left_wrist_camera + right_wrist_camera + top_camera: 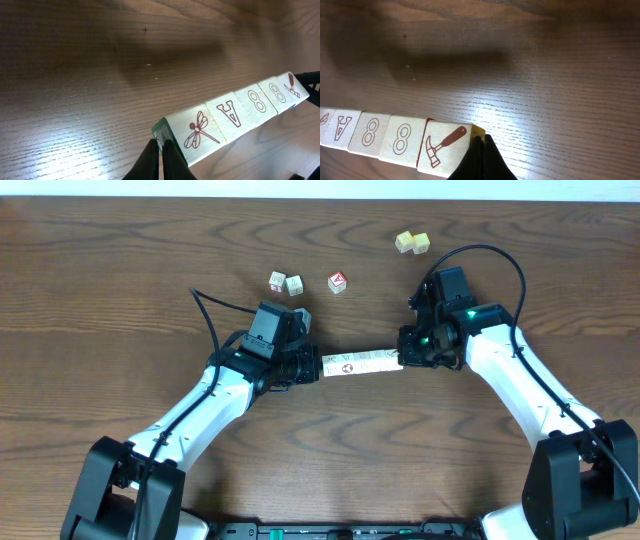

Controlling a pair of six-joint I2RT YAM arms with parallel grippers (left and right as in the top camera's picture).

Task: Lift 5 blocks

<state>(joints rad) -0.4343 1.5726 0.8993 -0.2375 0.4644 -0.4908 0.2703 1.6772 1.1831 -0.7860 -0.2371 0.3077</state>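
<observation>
Blocks (361, 363), five in a row, hung above the worktop (120, 270), squeezed endwise between left pincer (318, 367) and right pincer (402, 359), both closed tight.

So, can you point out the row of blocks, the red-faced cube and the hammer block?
row of blocks (360, 363), overhead view, middle of its top.
red-faced cube (337, 281), overhead view, its top face.
hammer block (445, 145), right wrist view, the printed hammer face.
</observation>
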